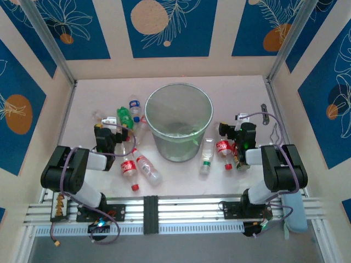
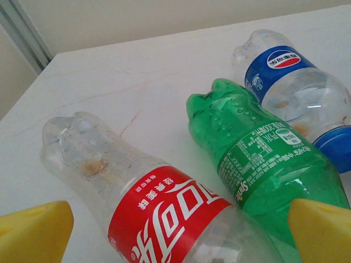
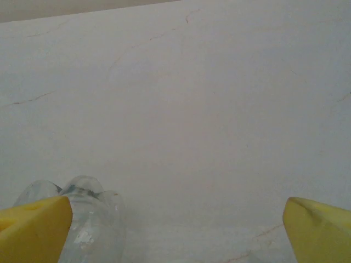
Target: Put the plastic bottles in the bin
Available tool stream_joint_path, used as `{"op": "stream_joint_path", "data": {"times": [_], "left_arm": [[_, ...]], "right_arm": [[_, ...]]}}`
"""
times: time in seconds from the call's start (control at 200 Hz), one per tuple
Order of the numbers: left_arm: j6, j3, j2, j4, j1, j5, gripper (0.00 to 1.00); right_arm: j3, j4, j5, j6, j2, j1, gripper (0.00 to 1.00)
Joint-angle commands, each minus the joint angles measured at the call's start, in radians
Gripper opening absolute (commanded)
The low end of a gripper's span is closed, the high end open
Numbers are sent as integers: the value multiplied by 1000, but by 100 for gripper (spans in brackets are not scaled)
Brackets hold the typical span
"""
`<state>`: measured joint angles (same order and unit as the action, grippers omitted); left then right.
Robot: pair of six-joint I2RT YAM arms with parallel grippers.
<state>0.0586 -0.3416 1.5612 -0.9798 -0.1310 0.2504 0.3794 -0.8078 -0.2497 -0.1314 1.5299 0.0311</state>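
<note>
The wire-mesh bin [image 1: 175, 147] stands mid-table. Left of it lie a blue-labelled bottle [image 1: 135, 105] and a green bottle [image 1: 125, 115], with two red-labelled bottles [image 1: 129, 167] nearer the front. My left gripper [image 1: 109, 134] is open. In the left wrist view a red-labelled bottle [image 2: 164, 213] lies between its yellow fingertips [image 2: 33, 230], beside the green bottle [image 2: 263, 159] and the blue-labelled one [image 2: 296, 82]. Right of the bin lie three bottles [image 1: 207, 153]. My right gripper [image 1: 236, 131] is open, with a clear bottle's base [image 3: 82, 219] by its left finger.
The table is walled on three sides by panels with metal posts at the back corners. Both arm bases sit on the rail [image 1: 175, 211] at the near edge. A cable [image 1: 263, 115] loops above the right wrist.
</note>
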Motion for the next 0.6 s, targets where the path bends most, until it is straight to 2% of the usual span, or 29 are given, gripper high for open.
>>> {"op": "stream_joint_path", "data": {"times": [0.0,0.595], "left_arm": [[-9,-11,8,-16,11,-13,100],[-26,-23,7,12,26,-36,100]], "right_arm": [[19,-32,13,4,-7,-5,99],[23,-25,18,1,-7,-7,99]]}}
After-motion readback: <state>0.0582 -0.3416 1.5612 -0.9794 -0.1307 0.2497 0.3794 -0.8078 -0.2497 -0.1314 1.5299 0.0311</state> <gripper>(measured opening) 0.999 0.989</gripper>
